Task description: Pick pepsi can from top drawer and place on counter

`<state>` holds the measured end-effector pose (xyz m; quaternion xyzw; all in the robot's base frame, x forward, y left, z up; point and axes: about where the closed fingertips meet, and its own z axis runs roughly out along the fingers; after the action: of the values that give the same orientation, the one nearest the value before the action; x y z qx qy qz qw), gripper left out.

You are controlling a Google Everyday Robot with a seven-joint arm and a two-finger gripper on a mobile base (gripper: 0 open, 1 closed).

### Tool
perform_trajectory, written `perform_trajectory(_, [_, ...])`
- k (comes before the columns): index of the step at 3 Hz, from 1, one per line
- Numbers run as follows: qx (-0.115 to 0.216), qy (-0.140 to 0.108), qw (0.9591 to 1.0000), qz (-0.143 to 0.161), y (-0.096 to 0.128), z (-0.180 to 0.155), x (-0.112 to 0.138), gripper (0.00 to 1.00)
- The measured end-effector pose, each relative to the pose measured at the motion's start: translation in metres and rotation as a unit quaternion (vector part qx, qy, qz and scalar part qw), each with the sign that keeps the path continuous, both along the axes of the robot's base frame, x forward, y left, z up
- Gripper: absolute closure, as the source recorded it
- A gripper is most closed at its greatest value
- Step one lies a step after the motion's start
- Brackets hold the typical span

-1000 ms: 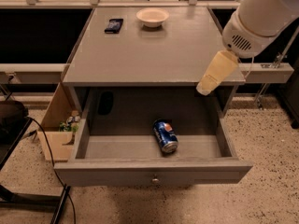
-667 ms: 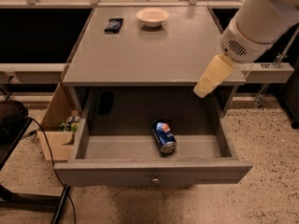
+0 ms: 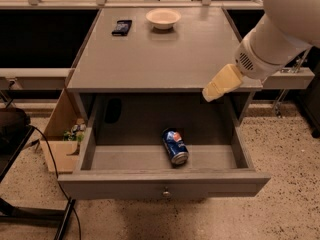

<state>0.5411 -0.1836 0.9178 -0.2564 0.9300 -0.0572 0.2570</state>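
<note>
The pepsi can lies on its side on the floor of the open top drawer, near the middle and a little toward the front. The drawer is pulled fully out from under the grey counter. My gripper, cream-coloured at the end of the white arm, hangs over the counter's front right edge, above the drawer's right rear part and up to the right of the can. Nothing hangs from it.
A white bowl and a flat black device sit at the back of the counter. A cardboard box with items stands on the speckled floor left of the cabinet. A dark chair and cable are at far left.
The gripper has drifted slightly left and down, toward the counter's front edge over the drawer. The can has stayed in place.
</note>
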Motion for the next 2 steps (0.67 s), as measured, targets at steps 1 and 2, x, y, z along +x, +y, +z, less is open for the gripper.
perform_trajectory(1, [0.022, -0.013, 0.9971, -0.071, -0.0021, -0.0065, 0.0125, 0.0])
perform_trajectory(2, [0.055, -0.012, 0.9896, -0.132, 0.0034, -0.0134, 0.0206, 0.0])
